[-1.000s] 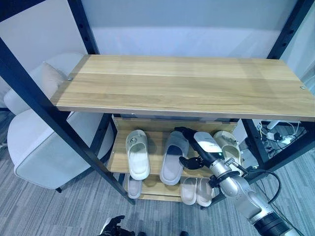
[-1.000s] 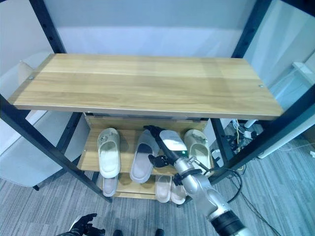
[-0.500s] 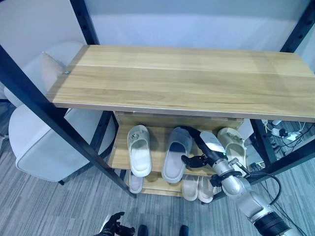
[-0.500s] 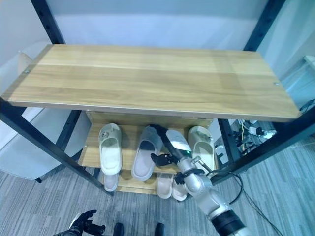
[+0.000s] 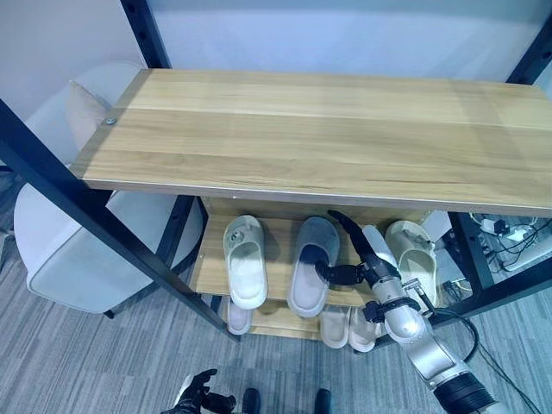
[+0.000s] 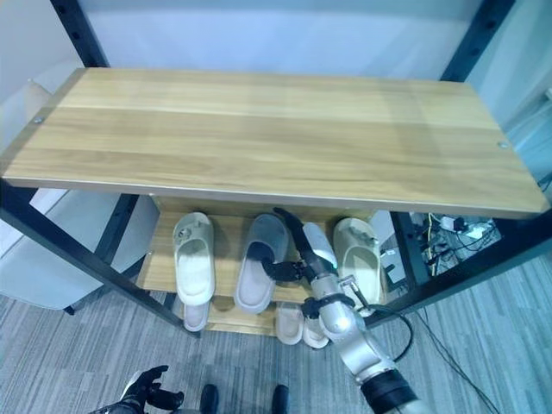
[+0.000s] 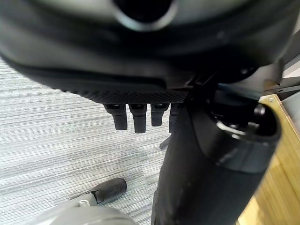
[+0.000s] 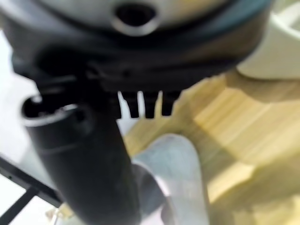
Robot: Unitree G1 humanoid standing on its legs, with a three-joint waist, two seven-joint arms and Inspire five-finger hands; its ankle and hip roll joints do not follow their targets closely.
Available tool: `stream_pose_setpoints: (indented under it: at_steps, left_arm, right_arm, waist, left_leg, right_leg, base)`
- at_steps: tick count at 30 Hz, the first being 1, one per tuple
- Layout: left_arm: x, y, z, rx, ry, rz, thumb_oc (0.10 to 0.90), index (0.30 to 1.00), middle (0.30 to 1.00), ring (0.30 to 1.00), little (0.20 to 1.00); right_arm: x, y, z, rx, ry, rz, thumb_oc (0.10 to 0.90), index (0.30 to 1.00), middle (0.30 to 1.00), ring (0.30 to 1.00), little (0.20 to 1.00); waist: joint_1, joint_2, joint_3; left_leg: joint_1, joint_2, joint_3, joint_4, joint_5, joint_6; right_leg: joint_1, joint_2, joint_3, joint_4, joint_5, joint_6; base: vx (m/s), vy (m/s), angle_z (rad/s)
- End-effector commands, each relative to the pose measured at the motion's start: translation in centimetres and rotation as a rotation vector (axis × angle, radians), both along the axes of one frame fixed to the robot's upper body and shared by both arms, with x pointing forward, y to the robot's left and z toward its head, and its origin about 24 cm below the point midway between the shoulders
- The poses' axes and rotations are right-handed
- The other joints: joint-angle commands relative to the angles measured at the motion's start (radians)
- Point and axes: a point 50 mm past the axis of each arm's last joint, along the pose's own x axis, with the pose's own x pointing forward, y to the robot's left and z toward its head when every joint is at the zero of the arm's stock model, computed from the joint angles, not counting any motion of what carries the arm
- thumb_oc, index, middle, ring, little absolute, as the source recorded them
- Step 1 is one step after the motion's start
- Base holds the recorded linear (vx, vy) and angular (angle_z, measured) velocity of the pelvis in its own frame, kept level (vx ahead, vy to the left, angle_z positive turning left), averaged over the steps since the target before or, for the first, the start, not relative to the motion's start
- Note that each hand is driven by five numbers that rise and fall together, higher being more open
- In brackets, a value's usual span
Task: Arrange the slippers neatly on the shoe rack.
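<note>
Shoe rack [image 5: 259, 280]: pale wood-grain shelves, matt | top board [image 5: 319, 129]: light wood, smooth satin finish | frame posts [image 5: 95, 216]: black matt metal | slippers [image 5: 244, 272]: smooth moulded foam-like plastic, matt | floor [image 5: 78, 362]: grey ribbed carpet | chair [image 5: 69, 259]: pale cloth upholstery

Left hand [image 7: 140, 96], fingers [image 7: 139, 119] straight, above grey carpet [image 7: 51, 126].

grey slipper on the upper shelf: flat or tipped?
Flat. The grey slipper lies sole-down on the rack shelf, right hand open at its side.
</note>
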Motion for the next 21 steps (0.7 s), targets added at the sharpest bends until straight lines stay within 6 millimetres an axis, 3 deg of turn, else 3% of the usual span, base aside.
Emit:
stream_pose_setpoints:
  at_steps: [1,12,21]
  left_arm:
    - [-4.5,-0.3,-1.4,0.033,0.197,-0.045,0.8,0.9,0.9,0.9,0.9]
    - [-4.5,-0.4,-1.4,0.035,0.197,-0.034,0.8,0.9,0.9,0.9,0.9]
    - [-4.5,-0.2,-1.4,0.044,0.196,-0.021,0.8,0.9,0.9,0.9,0.9]
  right_arm:
    - [0.9,0.4,5.5,0.138,-0.259,0.014,0.8,0.9,0.9,0.9,0.9]
    - [1.6,0.6,4.9,0.193,-0.218,-0.002,0.8,0.9,0.9,0.9,0.9]
    - [2.8,0.9,5.0,0.134,-0.207,0.001,0.8,0.9,0.9,0.9,0.9]
  waist:
    - [0.035,-0.014,-0.016]
    - [0.045,-0.015,-0.012]
    - [0.055,-0.017,-0.004]
  left_leg:
    - [0.023,-0.053,-0.022,0.003,-0.063,0.012]
    - [0.025,-0.053,-0.028,0.003,-0.063,0.01]
    - [0.006,-0.055,-0.03,0.003,-0.06,0.007]
  right_leg:
    - [0.077,-0.012,0.028,0.012,-0.105,0.086]
    - [0.078,-0.011,0.017,0.012,-0.105,0.087]
    - [0.062,-0.013,0.009,0.012,-0.107,0.086]
  base:
    - [0.04,0.008,-0.01]
    - [0.01,0.001,0.0]
    - [0.0,-0.001,0.0]
